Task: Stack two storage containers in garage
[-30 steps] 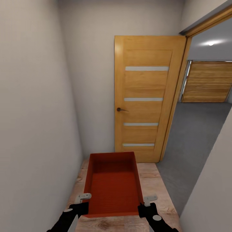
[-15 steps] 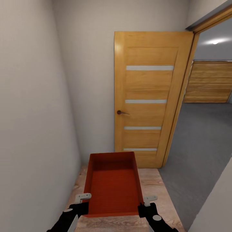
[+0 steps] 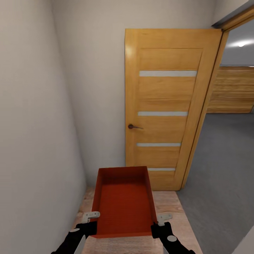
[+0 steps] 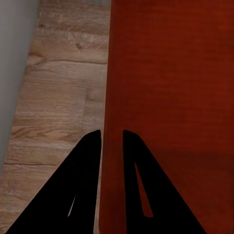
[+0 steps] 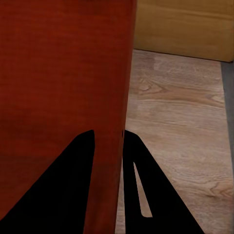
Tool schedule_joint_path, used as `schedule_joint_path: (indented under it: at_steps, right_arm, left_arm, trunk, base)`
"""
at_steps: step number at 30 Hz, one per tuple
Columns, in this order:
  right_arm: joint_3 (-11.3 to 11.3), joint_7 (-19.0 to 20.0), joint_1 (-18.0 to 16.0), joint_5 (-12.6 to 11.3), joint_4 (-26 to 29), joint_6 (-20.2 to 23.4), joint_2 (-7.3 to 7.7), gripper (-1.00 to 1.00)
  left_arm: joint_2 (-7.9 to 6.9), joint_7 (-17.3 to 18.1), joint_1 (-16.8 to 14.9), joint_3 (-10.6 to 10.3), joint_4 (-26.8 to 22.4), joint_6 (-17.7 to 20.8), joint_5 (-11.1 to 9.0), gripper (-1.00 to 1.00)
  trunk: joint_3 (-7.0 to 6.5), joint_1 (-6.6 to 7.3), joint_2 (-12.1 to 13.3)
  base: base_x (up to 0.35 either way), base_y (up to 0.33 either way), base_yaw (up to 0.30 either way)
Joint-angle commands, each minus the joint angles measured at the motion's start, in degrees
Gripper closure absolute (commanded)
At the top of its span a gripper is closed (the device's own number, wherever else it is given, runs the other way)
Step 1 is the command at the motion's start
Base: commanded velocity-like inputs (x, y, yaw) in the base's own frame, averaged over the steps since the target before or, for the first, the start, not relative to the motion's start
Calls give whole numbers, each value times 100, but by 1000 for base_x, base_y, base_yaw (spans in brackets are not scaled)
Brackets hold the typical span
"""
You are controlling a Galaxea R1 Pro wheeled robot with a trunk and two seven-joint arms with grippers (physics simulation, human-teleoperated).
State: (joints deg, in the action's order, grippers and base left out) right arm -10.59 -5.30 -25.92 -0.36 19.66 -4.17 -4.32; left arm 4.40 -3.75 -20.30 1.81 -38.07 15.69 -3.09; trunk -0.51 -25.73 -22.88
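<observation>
One orange-red storage container (image 3: 124, 201) hangs in front of me above the light wood plank flooring, carried between both arms. My left gripper (image 3: 91, 216) is shut on the container's left wall (image 4: 111, 122), one finger on each side of it. At the opposite side my right gripper (image 3: 163, 218) is shut on the right wall (image 5: 124, 97) in the same way. Through the doorway at the right lies the garage's dark grey floor (image 3: 225, 169).
An open wooden door (image 3: 165, 106) with pale slits and a dark handle (image 3: 132, 126) stands straight ahead, folded against the far wall. A pale wall (image 3: 35, 141) runs close along my left. A wooden plank garage door (image 3: 234, 90) shows beyond the doorway.
The whole view has shifted: the door has grown larger and its right edge has spread right, so the camera has moved straight forward. The container stays held the same way.
</observation>
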Motion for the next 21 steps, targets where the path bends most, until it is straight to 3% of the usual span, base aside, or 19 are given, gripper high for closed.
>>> schedule_joint_path:
  at_steps: [1,21]
  right_arm:
    - [-60,37,0,-43,-15,-12,-157,100]
    - [-65,38,0,-43,-15,-7,-157,100]
  left_arm:
    - [9,-126,0,39,-20,-294,115,100]
    - [8,-126,0,46,-25,-302,115,100]
  trunk:
    - [3,-5,-4]
    - [3,-5,-4]
  base:
    - [328,0,0]
    - [313,0,0]
